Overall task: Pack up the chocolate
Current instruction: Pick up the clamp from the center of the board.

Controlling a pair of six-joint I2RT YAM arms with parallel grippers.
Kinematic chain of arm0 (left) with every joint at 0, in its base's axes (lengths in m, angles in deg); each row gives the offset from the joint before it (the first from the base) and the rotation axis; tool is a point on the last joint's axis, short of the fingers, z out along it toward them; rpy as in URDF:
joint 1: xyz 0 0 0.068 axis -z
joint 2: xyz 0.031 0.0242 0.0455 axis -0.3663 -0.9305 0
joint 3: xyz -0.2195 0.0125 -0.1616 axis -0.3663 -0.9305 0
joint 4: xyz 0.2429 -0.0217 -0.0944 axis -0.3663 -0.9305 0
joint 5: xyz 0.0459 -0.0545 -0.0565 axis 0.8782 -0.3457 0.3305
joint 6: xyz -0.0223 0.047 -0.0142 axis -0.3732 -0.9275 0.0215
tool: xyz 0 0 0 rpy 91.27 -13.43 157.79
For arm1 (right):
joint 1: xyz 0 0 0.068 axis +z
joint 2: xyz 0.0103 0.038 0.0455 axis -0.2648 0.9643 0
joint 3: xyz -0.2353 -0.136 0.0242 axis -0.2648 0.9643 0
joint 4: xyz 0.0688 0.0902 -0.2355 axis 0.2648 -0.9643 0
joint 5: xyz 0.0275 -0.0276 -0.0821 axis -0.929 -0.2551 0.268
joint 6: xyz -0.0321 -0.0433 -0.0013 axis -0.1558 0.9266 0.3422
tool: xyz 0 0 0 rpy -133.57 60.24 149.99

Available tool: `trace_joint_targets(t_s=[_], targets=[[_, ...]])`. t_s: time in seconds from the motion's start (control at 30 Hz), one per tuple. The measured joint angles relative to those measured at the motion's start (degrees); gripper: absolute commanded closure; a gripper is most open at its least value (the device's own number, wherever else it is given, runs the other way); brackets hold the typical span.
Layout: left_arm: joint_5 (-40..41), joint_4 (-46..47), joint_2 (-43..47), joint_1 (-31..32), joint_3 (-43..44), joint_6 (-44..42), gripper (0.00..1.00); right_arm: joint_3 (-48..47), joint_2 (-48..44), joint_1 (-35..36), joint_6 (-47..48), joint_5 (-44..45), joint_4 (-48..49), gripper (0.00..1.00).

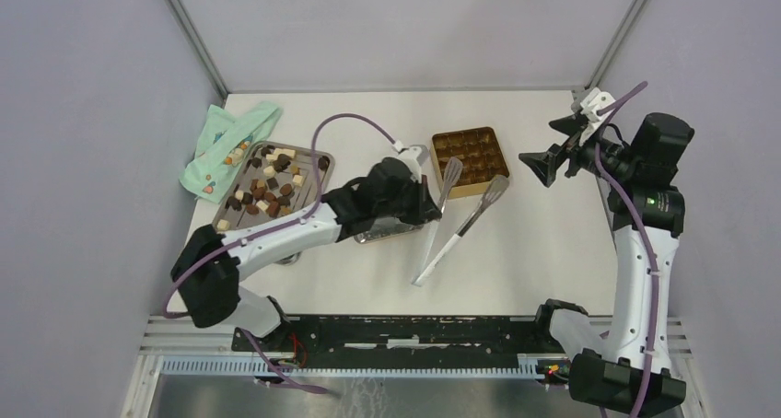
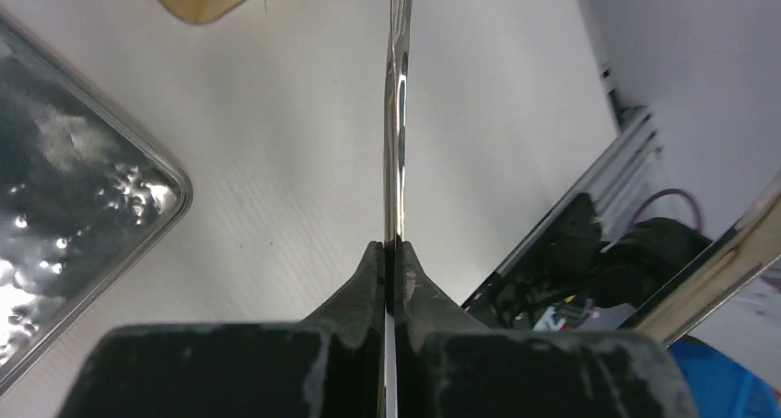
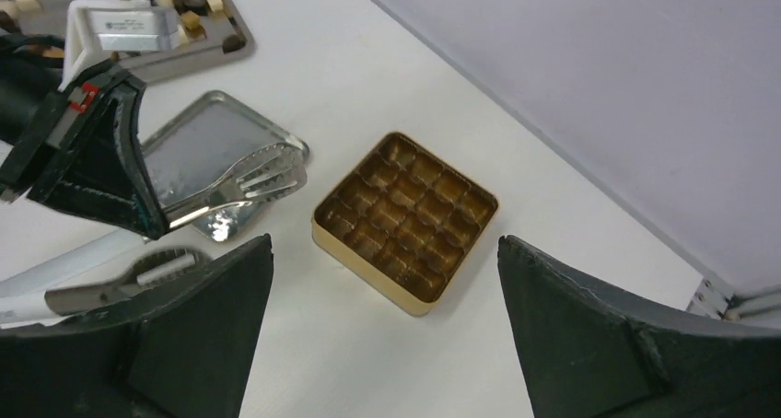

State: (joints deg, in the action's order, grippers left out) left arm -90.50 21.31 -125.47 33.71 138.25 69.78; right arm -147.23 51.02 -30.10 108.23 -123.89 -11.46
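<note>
White counter [image 1: 553,252], grey walls. Chocolate [image 1: 267,183] lies scattered on a steel tray [image 1: 221,225] at 9 o'clock; gold tin [image 3: 368,271] at 1 o'clock. Left gripper [image 2: 394,252] clamps the tweezers [image 1: 460,220] at centre; right gripper [image 1: 537,167] spread wide at 3 o'clock.

**Tray left, tin right, tongs in between**

On the tabletop [image 1: 553,252], the tray [image 1: 228,219] is sitting at the left with the chocolate [image 1: 267,186] lying loose in it. A pouch [image 1: 226,146] is resting just behind it, at the far-left corner. The tin [image 1: 472,156] is standing well to the right, toward the back. Between them a smaller tray [image 3: 198,146] is lying. The tongs [image 1: 470,220] are reaching back from the front, tips ending beside the tin. The left fingers [image 2: 364,284] are sitting on one tong leg, and the right fingers [image 3: 571,326] are hanging just right of the tin.
</note>
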Motion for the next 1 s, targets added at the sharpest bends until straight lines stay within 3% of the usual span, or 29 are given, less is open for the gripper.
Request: trace_joint_targets(t_s=[0.23, 0.57, 0.83, 1.0], targets=[[-17.73, 22.93, 10.27, -11.08, -12.96, 5.75, 0.98, -0.22, -1.33, -1.03, -15.89, -5.11, 11.80, 0.11], [-35.95, 47.43, 9.94, -12.22, -9.27, 13.68, 0.98, 18.78, -3.91, 0.35, -57.24, -12.37, 47.08, 0.15], [-39.32, 54.34, 7.26, -11.85, -3.41, 14.36, 0.98, 19.04, -4.52, 7.54, -75.30, -12.72, 63.87, 0.16], [-39.17, 54.69, 6.08, -10.67, -1.75, 14.32, 0.98, 18.10, -4.33, 11.65, -80.39, -12.04, 69.44, 0.18]])
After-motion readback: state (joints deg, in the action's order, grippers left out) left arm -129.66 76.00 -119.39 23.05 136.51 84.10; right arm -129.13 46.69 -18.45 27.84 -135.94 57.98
